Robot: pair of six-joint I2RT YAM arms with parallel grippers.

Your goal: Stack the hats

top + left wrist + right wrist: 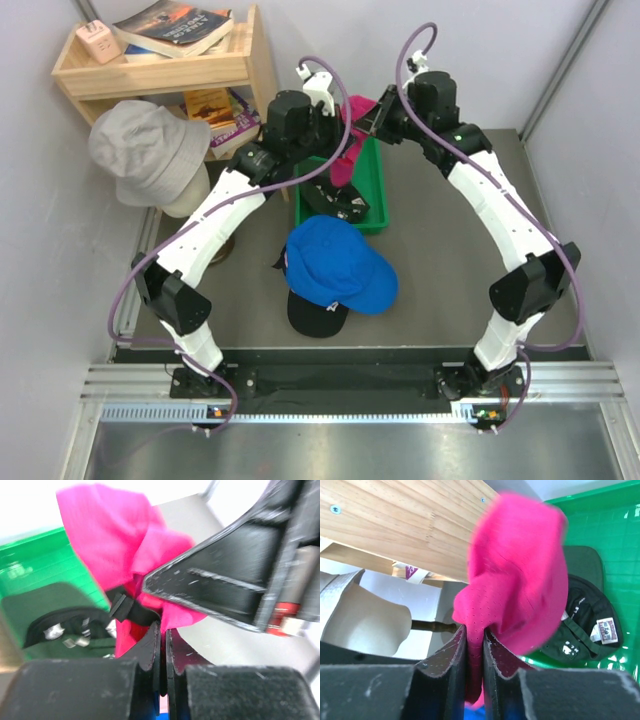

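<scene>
The magenta hat (354, 128) hangs above the green bin (376, 188), pinched from both sides. My left gripper (162, 628) is shut on a fold of its fabric (115, 545), and my right gripper (475, 630) grips another fold of the same hat (520, 570). A dark green hat (585, 625) lies inside out in the bin, also in the left wrist view (65, 630). Nearer on the table, the bright blue hat (335, 262) sits on the black hat (318, 318). My left gripper (333, 128) and right gripper (372, 118) nearly meet over the bin.
A wooden shelf (160, 62) with books stands at the back left. In front of it is a mannequin head wearing a grey bucket hat (148, 150). The right gripper's finger (240, 580) fills much of the left wrist view.
</scene>
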